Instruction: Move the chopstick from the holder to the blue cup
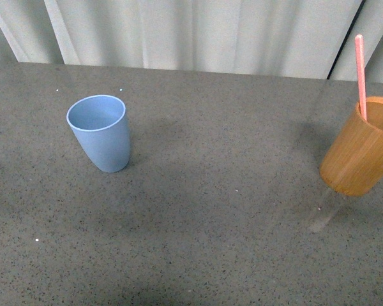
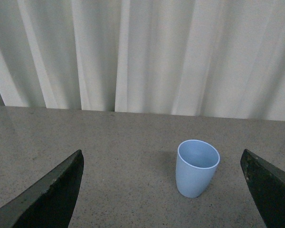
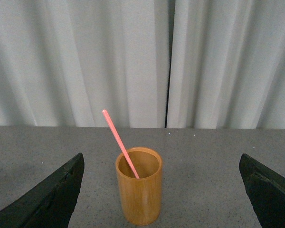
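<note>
The light blue cup point(image 1: 100, 131) stands upright and empty on the left of the grey table; it also shows in the left wrist view point(image 2: 196, 167). The orange-brown wooden holder point(image 1: 362, 148) stands at the right edge of the front view, with one salmon-pink chopstick point(image 1: 360, 75) standing in it and rising above its rim. The holder point(image 3: 138, 192) and the leaning chopstick point(image 3: 119, 141) also show in the right wrist view. My left gripper point(image 2: 164, 190) is open, short of the blue cup. My right gripper point(image 3: 162, 190) is open, short of the holder. Neither arm shows in the front view.
The speckled grey table point(image 1: 210, 210) runs wide between the two cups. A pale pleated curtain point(image 1: 198, 32) hangs close behind the table's far edge. A dark gap point(image 3: 170, 61) splits the curtain behind the holder.
</note>
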Controlling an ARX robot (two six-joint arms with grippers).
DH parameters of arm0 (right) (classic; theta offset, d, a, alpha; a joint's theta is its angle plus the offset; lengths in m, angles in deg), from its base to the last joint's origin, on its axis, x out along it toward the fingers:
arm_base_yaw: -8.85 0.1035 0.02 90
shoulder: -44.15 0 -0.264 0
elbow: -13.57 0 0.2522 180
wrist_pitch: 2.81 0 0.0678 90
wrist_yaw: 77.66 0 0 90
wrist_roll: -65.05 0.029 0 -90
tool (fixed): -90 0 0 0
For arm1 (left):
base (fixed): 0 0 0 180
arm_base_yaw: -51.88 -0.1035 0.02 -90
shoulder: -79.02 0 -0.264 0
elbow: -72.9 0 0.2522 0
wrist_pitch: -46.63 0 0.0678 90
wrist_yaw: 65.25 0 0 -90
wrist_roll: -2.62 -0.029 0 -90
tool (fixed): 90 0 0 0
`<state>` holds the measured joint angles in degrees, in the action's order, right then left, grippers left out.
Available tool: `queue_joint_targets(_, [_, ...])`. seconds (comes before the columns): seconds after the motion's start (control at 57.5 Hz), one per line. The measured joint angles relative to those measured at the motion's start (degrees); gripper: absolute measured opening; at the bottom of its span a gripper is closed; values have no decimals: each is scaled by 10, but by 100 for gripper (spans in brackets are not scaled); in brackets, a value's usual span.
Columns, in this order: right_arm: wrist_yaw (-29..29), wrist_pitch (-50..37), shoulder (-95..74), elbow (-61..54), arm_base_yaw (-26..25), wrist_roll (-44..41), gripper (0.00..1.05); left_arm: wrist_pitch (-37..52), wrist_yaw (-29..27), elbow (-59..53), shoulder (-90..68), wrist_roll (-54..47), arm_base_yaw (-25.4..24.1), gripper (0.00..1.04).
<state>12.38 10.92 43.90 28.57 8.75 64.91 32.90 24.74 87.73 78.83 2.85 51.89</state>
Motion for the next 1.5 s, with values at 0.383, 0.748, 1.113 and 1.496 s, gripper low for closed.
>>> queue_joint_targets(0.383, [0,0,0,0,0,0,95,0,0,0,0,0,0,98])
queue_joint_targets(0.748, [0,0,0,0,0,0,95,0,0,0,0,0,0,98])
queue_joint_targets(1.113, [0,0,0,0,0,0,95,0,0,0,0,0,0,98])
queue_joint_targets(1.496, [0,0,0,0,0,0,95,-86,17,125,-274,67,5,98])
